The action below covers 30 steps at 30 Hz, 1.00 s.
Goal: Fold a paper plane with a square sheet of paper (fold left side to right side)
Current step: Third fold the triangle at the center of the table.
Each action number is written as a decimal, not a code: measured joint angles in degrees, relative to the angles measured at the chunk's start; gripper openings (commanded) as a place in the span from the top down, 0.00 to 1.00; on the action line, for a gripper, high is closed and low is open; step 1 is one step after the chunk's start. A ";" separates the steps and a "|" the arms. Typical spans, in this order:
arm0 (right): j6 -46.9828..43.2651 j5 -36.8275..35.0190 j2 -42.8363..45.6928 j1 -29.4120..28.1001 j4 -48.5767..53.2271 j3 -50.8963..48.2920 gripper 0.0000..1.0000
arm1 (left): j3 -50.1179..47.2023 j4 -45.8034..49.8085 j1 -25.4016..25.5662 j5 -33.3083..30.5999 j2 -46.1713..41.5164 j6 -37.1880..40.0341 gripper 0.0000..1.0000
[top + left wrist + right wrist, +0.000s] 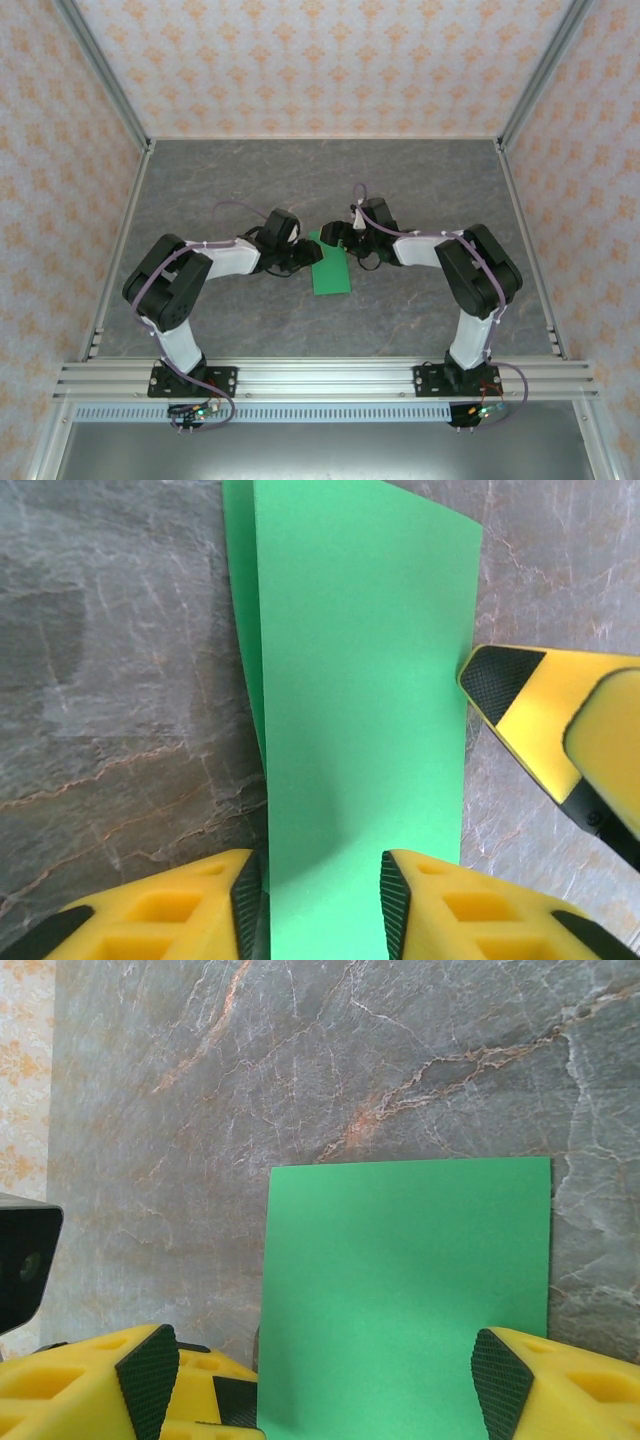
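In the middle of the bench (250, 190), between the two arms, the green paper (332, 270) lies flat as an upright rectangle, longer than it is wide. In the left wrist view the green paper (360, 700) shows two layers: a narrow strip of a second layer sticks out along its left edge, not quite lined up with the top one. In the right wrist view the green paper (410, 1280) has a straight far edge and square corners against the grey veined stone. The left gripper (303, 257) sits at the paper's left side. In its own view the left gripper (322, 890) has its jaws partly released with a band of paper showing flat between them, one finger just beside the paper's left edge and the other over the sheet, so nothing is pinched. The right gripper (335, 236) is at the paper's far end, and one of its black-tipped yellow fingers (500, 680) touches the paper's right edge. In its own view the right gripper (325, 1385) has its jaws spread wide, the sheet lying between them ungrasped. Patterned orange wallpaper (300, 60) closes in the bench on three sides.
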State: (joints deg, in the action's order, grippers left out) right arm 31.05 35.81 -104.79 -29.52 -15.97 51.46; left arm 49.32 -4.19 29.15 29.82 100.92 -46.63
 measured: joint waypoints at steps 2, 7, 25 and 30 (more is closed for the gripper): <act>-0.22 -0.02 0.00 0.00 0.07 0.00 0.20 | 0.00 0.00 0.00 -0.02 0.00 0.00 0.71; -0.79 -0.02 0.00 0.00 0.13 0.00 0.20 | -0.13 0.02 0.00 -0.02 0.00 -0.04 0.81; -13.90 -12.72 25.70 -2.32 9.57 -10.51 0.15 | -0.42 0.07 0.00 -0.22 0.00 -0.28 0.99; -20.02 -21.77 36.00 -13.16 12.55 -19.10 0.15 | -0.42 0.07 0.00 0.11 0.00 -0.50 1.00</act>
State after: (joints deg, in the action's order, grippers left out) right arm 11.03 14.04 -68.79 -42.68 -3.42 32.36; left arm 48.90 -4.12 29.15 29.93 100.92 -47.13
